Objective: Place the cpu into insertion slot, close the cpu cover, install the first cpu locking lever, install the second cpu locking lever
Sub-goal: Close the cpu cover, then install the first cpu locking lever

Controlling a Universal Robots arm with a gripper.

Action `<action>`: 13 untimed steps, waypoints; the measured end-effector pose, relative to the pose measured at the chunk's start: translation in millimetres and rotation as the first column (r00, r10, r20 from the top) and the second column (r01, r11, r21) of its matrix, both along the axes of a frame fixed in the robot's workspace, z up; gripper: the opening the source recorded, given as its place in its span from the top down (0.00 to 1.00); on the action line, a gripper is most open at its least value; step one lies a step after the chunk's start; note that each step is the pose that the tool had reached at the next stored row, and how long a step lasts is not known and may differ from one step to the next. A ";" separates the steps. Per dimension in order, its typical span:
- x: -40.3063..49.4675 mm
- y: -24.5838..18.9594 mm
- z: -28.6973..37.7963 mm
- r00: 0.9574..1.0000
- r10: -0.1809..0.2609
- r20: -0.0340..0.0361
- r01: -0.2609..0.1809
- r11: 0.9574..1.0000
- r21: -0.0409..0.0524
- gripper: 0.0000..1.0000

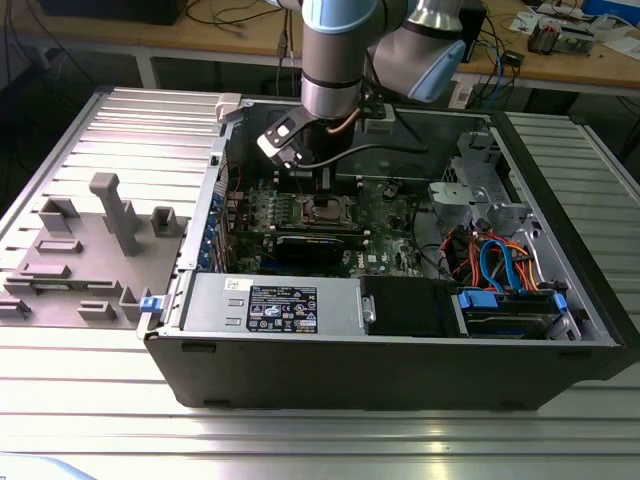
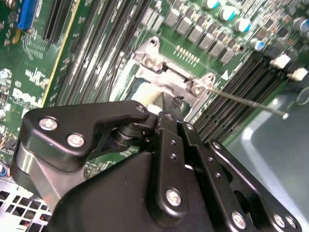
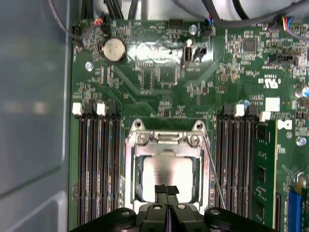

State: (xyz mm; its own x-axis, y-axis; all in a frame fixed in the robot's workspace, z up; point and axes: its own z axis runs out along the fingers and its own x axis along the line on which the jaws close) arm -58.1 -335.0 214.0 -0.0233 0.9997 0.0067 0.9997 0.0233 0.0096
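Duly logged, item by item.

Found small flat square silver-grey metal-topped cpu (image 3: 166, 169) seated in square silvery-rimmed insertion slot (image 1: 327, 209), near the middle of broad green motherboard (image 3: 159, 72). Found thin silvery window-framed metal cpu cover (image 3: 134, 174) lying down over the slot, chip top showing through its square window.

Noted black two-fingered gripper (image 3: 166, 190) in the first wrist view, poised over the chip top inside the window, fingertips drawn together to a hairline seam, nothing gripped. Could not tell whether the tips touched the chip. Saw the gripper (image 1: 322, 190) in the exterior view reaching straight down to the slot from pale blue and silver robot arm (image 1: 340, 50).

Recorded thin bare steel-wire locking lever (image 3: 215, 176) running at a slant beside the cover, out over long narrow black memory slots (image 3: 96, 169). Traced the locking lever (image 2: 246, 101) in the second wrist view from the cover's hinge corner outward, standing clear of the cover.

Listed also one upright green memory module (image 3: 263, 169) on the lever's side of the slot, and round silver coin cell.

Logged dark grey open computer case (image 1: 400, 375) on ribbed silvery metal table (image 1: 300, 440). Logged grey moulded fixture plate (image 1: 90, 250) beside the case at the exterior view's left, long black expansion card (image 1: 320, 243) just beside the slot, and blue and orange cables (image 1: 495, 262) bundled toward the exterior view's right.
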 end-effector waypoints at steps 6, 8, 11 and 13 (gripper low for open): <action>8.3 0.0 -0.1 1.000 0.000 0.000 0.000 1.000 0.000 0.89; 9.0 0.0 -0.1 1.000 0.000 0.000 0.000 1.000 0.000 0.89; 9.9 0.0 -0.1 1.000 0.000 0.000 0.000 1.000 0.000 0.89; 9.9 0.0 -0.1 1.000 0.000 0.000 0.000 1.000 0.000 0.89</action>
State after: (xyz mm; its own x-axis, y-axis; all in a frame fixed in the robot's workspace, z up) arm -48.1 -335.0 213.9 -0.0232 0.9997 0.0066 0.9997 0.0232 0.0096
